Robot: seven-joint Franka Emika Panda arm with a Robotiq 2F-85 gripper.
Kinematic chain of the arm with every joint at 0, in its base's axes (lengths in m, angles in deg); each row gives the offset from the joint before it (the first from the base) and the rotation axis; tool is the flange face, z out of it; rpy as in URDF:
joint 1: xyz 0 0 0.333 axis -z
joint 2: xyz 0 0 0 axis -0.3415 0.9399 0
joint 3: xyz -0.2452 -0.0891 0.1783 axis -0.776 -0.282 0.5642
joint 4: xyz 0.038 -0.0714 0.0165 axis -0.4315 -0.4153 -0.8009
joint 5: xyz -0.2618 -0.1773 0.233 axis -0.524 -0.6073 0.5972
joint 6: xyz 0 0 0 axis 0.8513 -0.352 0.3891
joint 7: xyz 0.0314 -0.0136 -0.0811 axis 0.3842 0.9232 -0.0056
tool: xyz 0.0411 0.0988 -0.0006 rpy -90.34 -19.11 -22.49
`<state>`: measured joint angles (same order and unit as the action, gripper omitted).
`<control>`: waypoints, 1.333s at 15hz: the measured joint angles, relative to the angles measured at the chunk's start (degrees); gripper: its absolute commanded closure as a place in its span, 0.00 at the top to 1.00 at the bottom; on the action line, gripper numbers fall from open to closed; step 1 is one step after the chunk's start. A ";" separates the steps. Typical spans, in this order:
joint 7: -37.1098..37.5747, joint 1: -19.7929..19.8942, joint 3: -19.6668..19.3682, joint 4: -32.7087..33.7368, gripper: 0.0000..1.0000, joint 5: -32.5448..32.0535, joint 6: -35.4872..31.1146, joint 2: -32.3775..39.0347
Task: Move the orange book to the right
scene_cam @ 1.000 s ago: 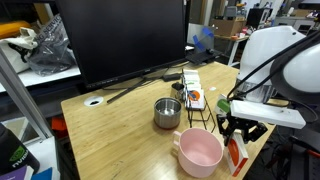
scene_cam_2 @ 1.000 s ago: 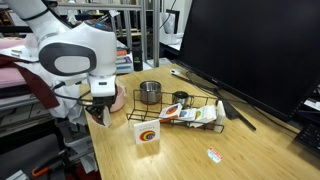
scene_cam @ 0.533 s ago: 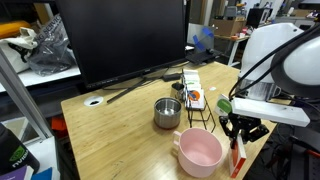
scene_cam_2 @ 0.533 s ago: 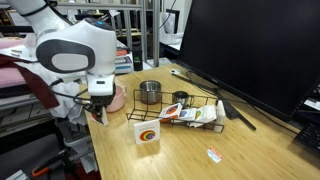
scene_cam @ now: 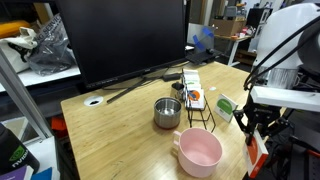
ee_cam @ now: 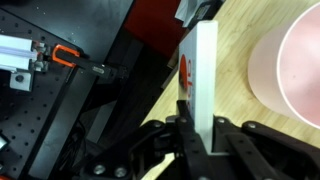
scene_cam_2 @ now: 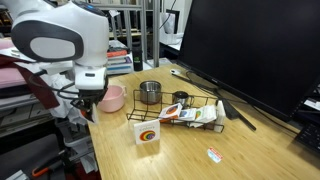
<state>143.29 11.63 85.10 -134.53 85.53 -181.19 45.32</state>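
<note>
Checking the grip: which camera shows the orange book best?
Wrist view: the orange book stands edge-on in the end effector. In an exterior view it is also plainly visible in the gripper.

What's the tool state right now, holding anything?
Tool: closed on the orange book, which it holds upright between its fingers beside the pink bowl.

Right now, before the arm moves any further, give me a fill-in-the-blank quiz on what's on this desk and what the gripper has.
1. The gripper is clamped on the thin ____ book.
2. The bowl beside the metal pot is ____ in colour.
3. Behind the wire rack stands a large black ____.

Missing words: orange; pink; monitor.
</note>
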 measured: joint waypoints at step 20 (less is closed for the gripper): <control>6.34 22.11 -12.21 -0.60 0.04 -5.60 8.56 -23.82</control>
<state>149.63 33.73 72.89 -135.13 79.92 -172.63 21.50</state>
